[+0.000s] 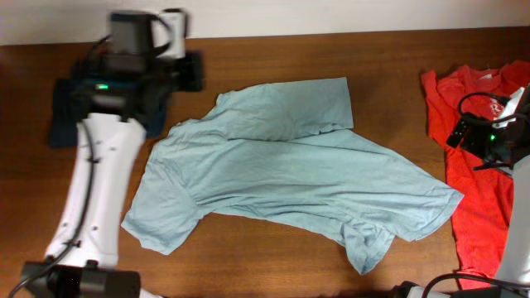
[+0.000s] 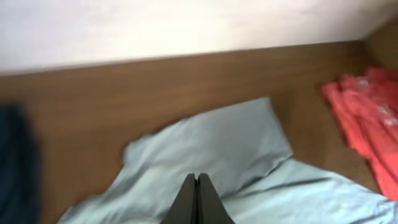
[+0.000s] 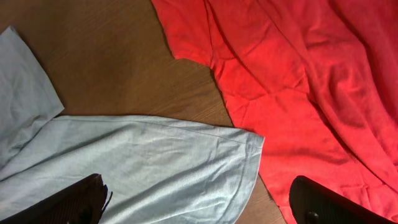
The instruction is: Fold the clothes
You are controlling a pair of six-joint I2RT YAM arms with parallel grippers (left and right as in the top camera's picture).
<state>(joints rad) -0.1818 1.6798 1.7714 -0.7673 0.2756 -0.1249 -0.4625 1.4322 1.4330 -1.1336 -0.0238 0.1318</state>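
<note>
T-shirt: the light blue T-shirt (image 1: 281, 178) lies spread in the middle of the table, with its far part folded over.
Long axis: left to right, sinking a little toward the near right.
Left gripper (image 2: 198, 199): fingers pressed together and holding nothing; it is above the far-left corner of the shirt.
Right gripper (image 3: 202, 202): fingers wide apart and empty, above the right end of the shirt, which seems to touch the red shirt (image 1: 476, 215).
Nearer arm: each arm is close to its own end, so I think a fold along the long axis suits both.

Pale blue shirt (image 3: 143, 162) against red shirt (image 3: 298, 81)
</note>
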